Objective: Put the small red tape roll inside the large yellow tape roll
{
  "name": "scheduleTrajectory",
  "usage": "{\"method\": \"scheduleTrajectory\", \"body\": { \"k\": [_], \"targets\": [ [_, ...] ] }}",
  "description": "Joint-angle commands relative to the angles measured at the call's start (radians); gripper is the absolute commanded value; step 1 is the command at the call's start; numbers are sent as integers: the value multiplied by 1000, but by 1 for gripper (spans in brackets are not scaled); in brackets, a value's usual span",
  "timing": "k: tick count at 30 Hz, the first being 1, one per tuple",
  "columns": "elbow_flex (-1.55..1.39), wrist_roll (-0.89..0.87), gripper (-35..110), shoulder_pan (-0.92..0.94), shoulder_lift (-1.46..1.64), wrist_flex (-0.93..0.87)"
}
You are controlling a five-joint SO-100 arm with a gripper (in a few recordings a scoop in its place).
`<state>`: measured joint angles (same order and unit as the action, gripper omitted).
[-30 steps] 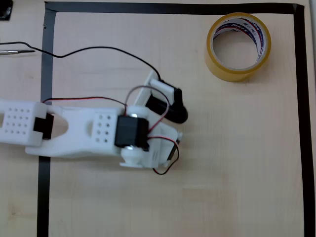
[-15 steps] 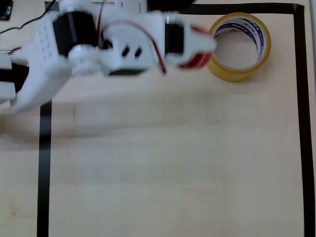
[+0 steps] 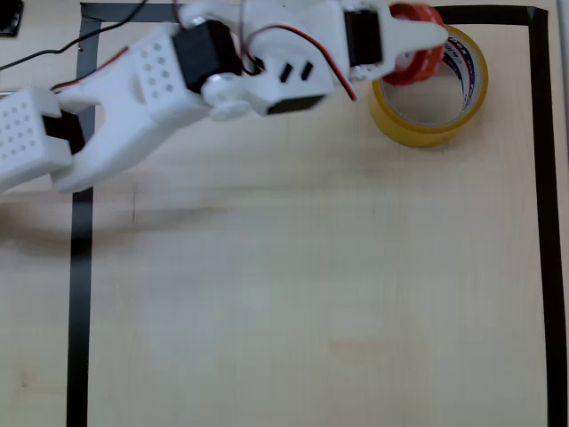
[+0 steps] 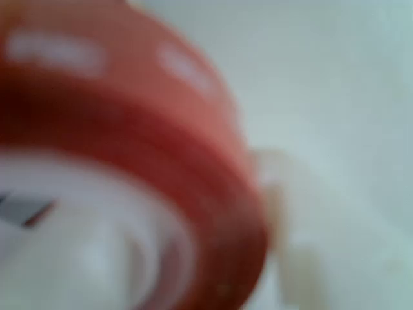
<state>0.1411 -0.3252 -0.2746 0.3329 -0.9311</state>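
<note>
The large yellow tape roll [image 3: 427, 124] lies flat near the top right corner of the marked field in the overhead view. My white gripper [image 3: 411, 40] reaches in from the left, raised above the roll's left rim, and is shut on the small red tape roll [image 3: 418, 55]. That red ring hangs over the yellow roll's opening, partly covered by a finger. In the wrist view the small red tape roll [image 4: 161, 142] sits blurred and very close, with a pale fingertip [image 4: 284, 219] at its right side.
Black tape lines [image 3: 542, 222] frame the wooden table [image 3: 311, 311]. A black cable [image 3: 53, 49] runs off the upper left, and a small dark object [image 3: 9, 16] sits in the top left corner.
The arm swung from the middle left up to the top right, carrying the red roll, which now hangs over the yellow roll's opening.
</note>
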Motion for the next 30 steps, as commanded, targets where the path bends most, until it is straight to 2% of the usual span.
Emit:
{"method": "scheduleTrajectory", "body": {
  "k": [1,9,13,22,25,30],
  "targets": [
    [100,6,0,21,51,95],
    [100,-2,0,28,8,133],
    [101,-5,10,29,-6,123],
    [101,-6,12,26,-23,98],
    [101,-6,12,34,43,37],
    [101,-6,13,48,311,-192]
  ]
}}
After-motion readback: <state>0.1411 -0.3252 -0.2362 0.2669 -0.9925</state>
